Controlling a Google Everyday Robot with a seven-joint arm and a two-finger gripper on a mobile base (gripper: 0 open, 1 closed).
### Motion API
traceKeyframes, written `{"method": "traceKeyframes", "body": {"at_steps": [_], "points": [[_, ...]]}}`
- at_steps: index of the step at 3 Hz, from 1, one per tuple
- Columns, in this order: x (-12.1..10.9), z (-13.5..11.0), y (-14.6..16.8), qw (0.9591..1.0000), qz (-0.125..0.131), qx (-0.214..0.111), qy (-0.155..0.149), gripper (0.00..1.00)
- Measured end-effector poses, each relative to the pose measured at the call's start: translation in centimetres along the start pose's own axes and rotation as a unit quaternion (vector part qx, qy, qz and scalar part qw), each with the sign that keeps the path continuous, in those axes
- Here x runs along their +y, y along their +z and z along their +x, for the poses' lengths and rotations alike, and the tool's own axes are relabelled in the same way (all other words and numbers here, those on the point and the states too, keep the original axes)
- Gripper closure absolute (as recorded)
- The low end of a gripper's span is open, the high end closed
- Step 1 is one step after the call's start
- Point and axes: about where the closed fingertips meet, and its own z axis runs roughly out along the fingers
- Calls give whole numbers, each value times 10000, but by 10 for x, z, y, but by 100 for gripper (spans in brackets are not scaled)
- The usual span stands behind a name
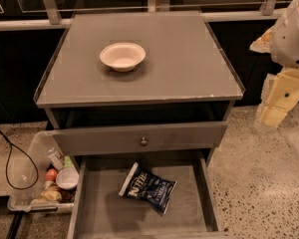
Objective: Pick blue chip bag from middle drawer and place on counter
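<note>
Camera view shows the reach step not yet begun: the robot's cream-coloured two-finger gripper (278, 102) hangs at the 3 o'clock edge of the frame, out past the cabinet's right side, well apart from the drawer and holding nothing. It is fully open.

The small crinkly dark navy chip bag with white lettering (148, 187) lies flat on the bare bottom of the wide, shallow grey middle drawer (98, 210), which is pulled open at 6 o'clock, below the closed grey drawer front with a round metal knob (143, 141). The bag sits near the drawer's middle, touching neither side wall. Its long axis runs roughly from 10 o'clock to 4 o'clock, and its white end strip faces 10 o'clock.

Next, I judge, the gripper must swing toward 7 o'clock, descend into the drawer, and close across the bag's short width. The large flat matte grey counter (189, 59) at 12 o'clock carries only a pale round bowl (122, 57), leaving room for placing.
</note>
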Motion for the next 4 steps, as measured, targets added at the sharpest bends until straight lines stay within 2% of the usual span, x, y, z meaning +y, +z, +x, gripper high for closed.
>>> {"method": "traceKeyframes", "body": {"at_steps": [1, 2, 3, 4], "points": [[0, 0, 1, 10000, 34, -39, -12, 0], [10, 2, 19, 9994, -12, -316, -101, 0], [34, 6, 73, 9963, -199, -792, -259, 0], [56, 14, 146, 9942, -581, -878, -218, 0]]}}
